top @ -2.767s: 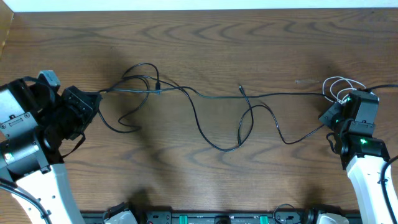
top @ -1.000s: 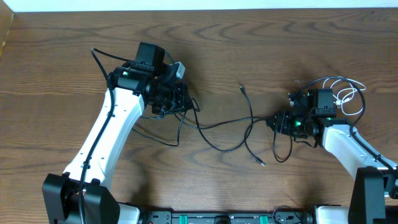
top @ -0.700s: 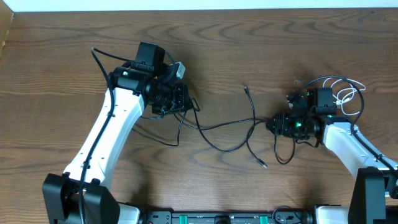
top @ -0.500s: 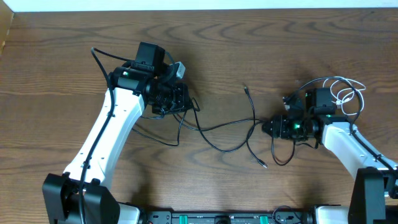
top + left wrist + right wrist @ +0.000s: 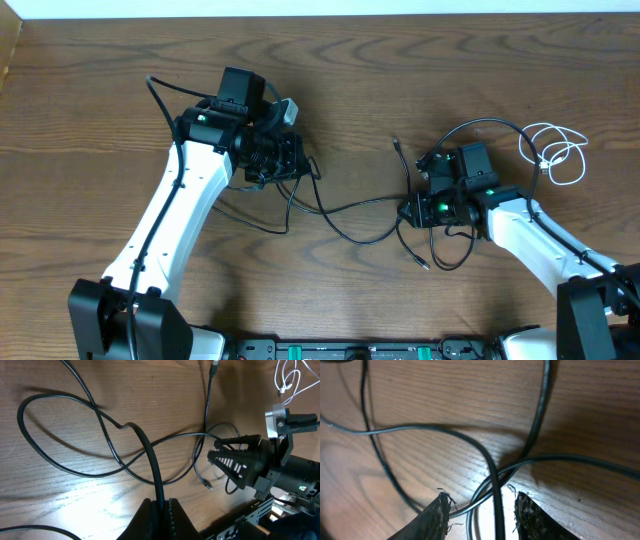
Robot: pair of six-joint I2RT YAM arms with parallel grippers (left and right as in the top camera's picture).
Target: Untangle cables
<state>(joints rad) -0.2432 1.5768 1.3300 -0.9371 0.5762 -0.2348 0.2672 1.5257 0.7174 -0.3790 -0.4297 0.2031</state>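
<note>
While left gripper [image 5: 159, 504] pinches black cable [image 5: 152, 460], right gripper [image 5: 481, 501] straddles crossed cables [image 5: 492, 467]

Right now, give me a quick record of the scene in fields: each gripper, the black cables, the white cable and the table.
left gripper: shut, pinching one of the black cables
right gripper: open, fingers either side of a black strand near a crossing
black cables: looped and crossed over each other between the two grippers
loose plug end: lying free on the wood near the right gripper
white cable: coiled at the far right, apart from the right gripper
table: dark wood grain
</note>
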